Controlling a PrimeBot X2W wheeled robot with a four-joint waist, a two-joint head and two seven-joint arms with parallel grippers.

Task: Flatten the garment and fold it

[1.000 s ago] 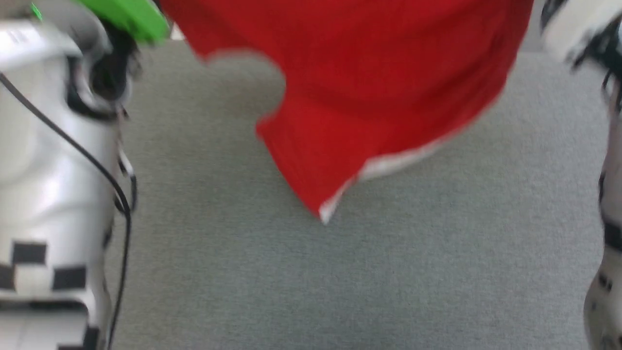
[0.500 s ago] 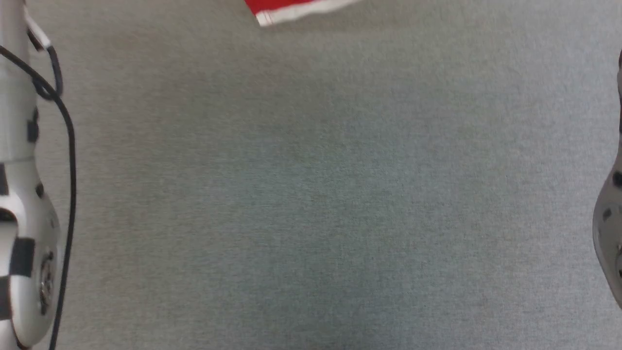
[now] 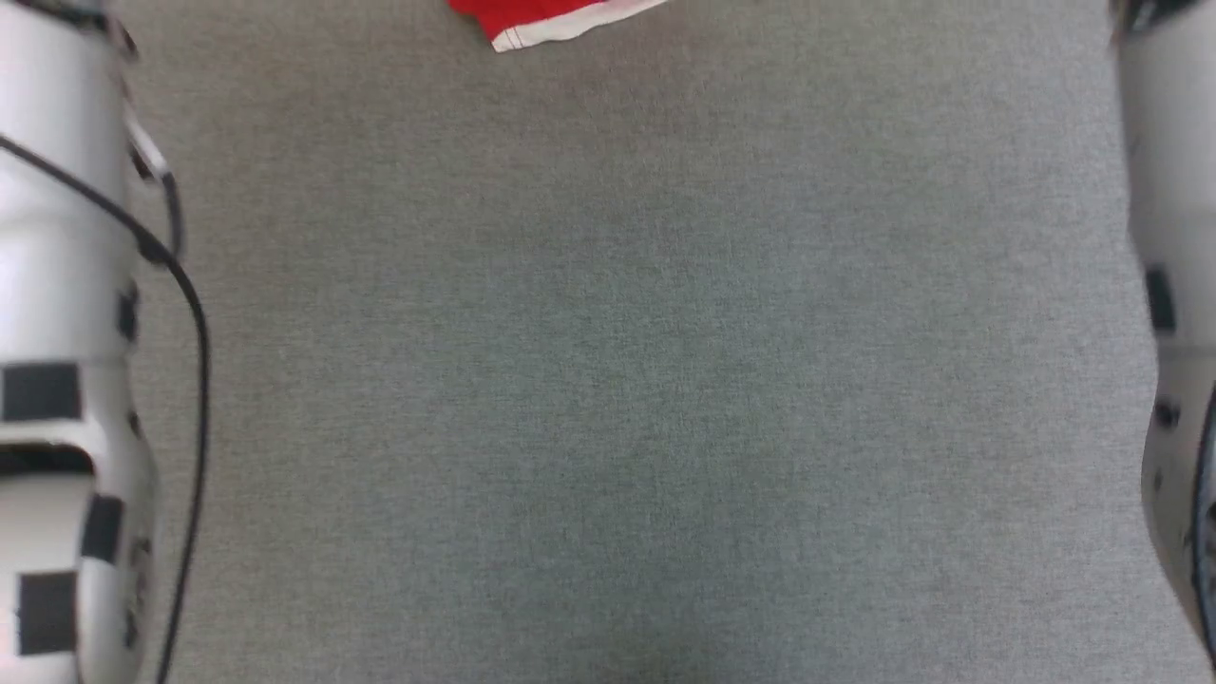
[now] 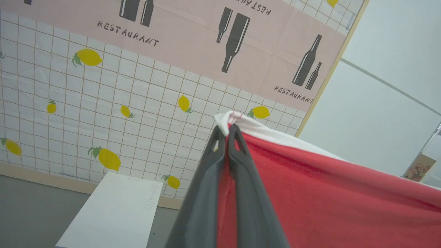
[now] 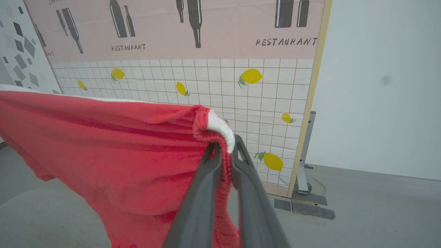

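Note:
The garment (image 4: 327, 193), bright red with white trim, hangs stretched in the air between my two grippers. In the left wrist view my left gripper (image 4: 227, 129) is shut on a white-edged corner of it. In the right wrist view my right gripper (image 5: 225, 146) is shut on the other end, pinching gathered red fabric and its white edge, and the garment (image 5: 113, 155) sags away to the left. In the head view only a low corner of the garment (image 3: 541, 17) shows at the top edge, above the grey table (image 3: 608, 380). Pale forearms stand at both sides.
A wall panel (image 4: 137, 96) with lemon tiles and pink bottle prints stands behind. A white board (image 4: 113, 210) lies below it in the left wrist view. A metal stand foot (image 5: 303, 179) rests on the floor beside the panel.
The head view has shifted downward. The red garment filled its upper half a second ago and now shows just a corner at the top edge. Both grips stay shut.

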